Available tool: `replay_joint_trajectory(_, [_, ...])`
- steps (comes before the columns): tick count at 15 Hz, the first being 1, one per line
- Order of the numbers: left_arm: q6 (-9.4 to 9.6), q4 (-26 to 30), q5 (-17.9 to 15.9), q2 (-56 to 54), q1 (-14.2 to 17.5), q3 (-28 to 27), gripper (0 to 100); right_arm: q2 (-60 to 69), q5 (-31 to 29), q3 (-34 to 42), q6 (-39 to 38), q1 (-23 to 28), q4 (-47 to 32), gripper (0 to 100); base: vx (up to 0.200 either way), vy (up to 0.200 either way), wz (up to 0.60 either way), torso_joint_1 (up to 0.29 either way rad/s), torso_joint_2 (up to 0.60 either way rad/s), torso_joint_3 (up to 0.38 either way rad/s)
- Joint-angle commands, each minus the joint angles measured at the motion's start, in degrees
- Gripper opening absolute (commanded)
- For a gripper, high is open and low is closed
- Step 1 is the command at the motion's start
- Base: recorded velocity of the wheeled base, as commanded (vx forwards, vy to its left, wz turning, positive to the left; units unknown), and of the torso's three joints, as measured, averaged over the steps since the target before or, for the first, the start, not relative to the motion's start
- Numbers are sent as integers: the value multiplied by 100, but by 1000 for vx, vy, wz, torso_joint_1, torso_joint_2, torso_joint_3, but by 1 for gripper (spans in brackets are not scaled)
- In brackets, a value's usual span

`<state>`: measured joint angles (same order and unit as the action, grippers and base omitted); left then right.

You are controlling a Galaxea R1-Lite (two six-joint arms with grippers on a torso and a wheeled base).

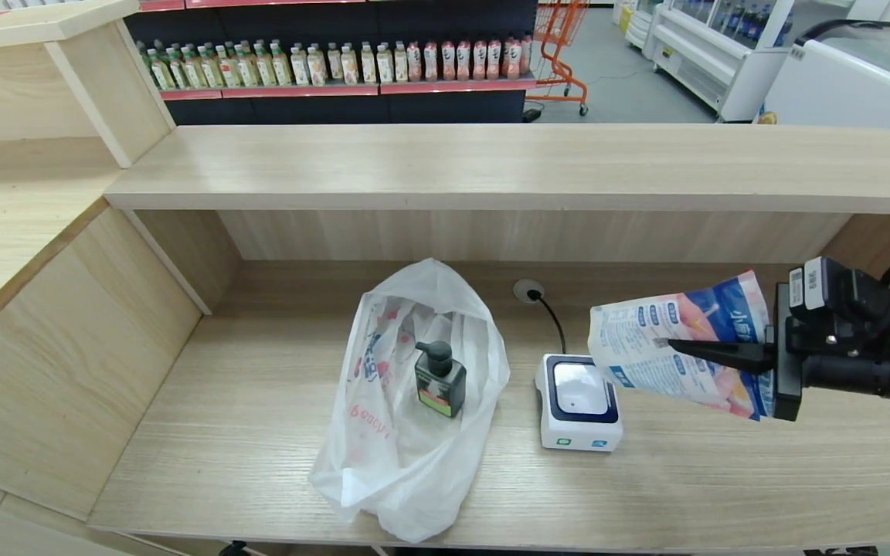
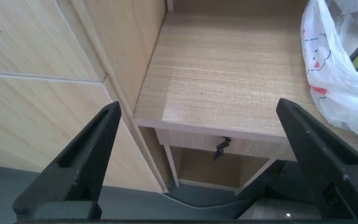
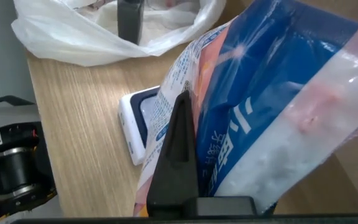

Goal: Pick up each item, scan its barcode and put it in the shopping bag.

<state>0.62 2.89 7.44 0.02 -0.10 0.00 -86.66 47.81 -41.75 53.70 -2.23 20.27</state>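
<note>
Pouch (image 1: 684, 316) is hanging just above the scanner (image 1: 578, 401), right of it. Its long axis is running across my head view, the free end pointing to the robot's left and covering the scanner's corner. The right gripper (image 1: 665, 341) is pinching it, with the far finger hiding behind it. The bag (image 1: 406, 432) is lying left, a bottle (image 1: 439, 380) inside. The left gripper (image 2: 199, 109) is hanging spread off the counter (image 2: 229, 81) edge.

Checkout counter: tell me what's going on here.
The right gripper is shut on a blue-and-pink pouch, holding it in the air just over the right side of the barcode scanner on the counter. A dark pump bottle already sits in the white shopping bag to the scanner's left. The left gripper hangs open and empty near the counter's front left corner.
</note>
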Motion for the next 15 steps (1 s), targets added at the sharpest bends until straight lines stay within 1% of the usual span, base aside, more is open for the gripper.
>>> replay_joint_trajectory(1, [-1,1,3,-2,1,0,100,-474,44,-202,35,-32,3,0,0,0,0,0,0,0])
replay_joint_trajectory(5, [-1,1,3,-2,1,0,100,-958,106,-290,554,-208,3,0,0,0,0,0,0,0])
replay_joint_trajectory(7, [-1,1,3,-2,1,0,100,-1257,114,-369,1037,-252,3,0,0,0,0,0,0,0])
replay_joint_trajectory(8, [-1,1,3,-2,1,0,100,-1371,114,-395,1152,-252,3,0,0,0,0,0,0,0])
replay_joint_trajectory(11, [-1,1,3,-2,1,0,100,-1538,114,-474,1160,-278,12,0,0,0,0,0,0,0])
replay_joint_trajectory(15, [-1,1,3,-2,1,0,100,-1652,97,-676,1143,-506,12,0,0,0,0,0,0,0])
